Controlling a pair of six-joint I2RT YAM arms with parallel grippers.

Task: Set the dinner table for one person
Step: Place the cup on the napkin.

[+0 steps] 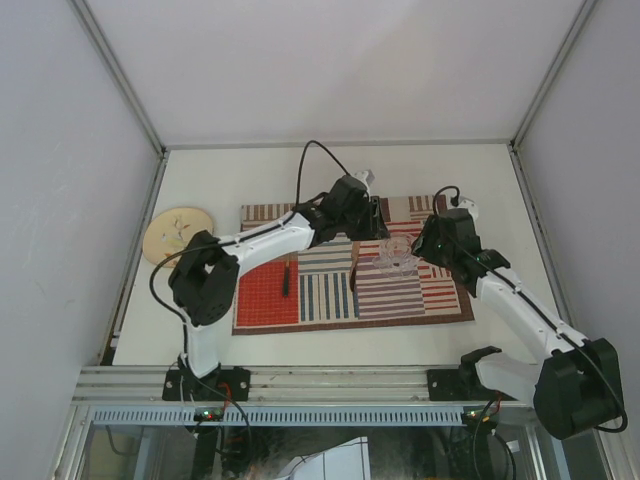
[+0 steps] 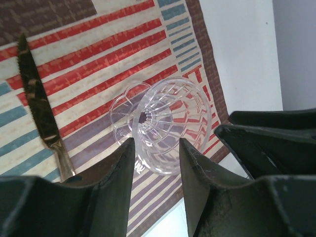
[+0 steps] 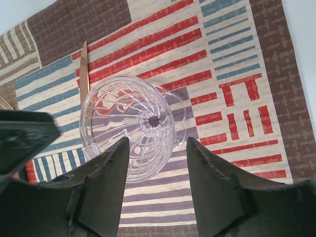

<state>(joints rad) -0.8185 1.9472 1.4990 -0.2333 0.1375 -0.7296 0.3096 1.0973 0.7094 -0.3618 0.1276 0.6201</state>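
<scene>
A: Dinner table, look and place?
B: The dinner table (image 1: 230, 172) is a big, flat, matte white rectangle with aluminium rails on its edges. It lies under both arms and fills the booth floor. A striped patchwork placemat (image 1: 330, 295) sits mid-table. A tan round plate (image 1: 178, 233) is on bare white at the left, apart from the mat.
A: Fingers?
B: The left gripper (image 2: 155, 143) has its fingers (image 2: 197, 168) spread. The right gripper (image 3: 157, 140) is spread too. Both hang over a clear cut-glass goblet (image 1: 397, 256), upright on the mat. Can't tell if they touch it.
A: Anything else?
B: A knife (image 2: 37, 103) lies flat on the mat beside the goblet.
</scene>
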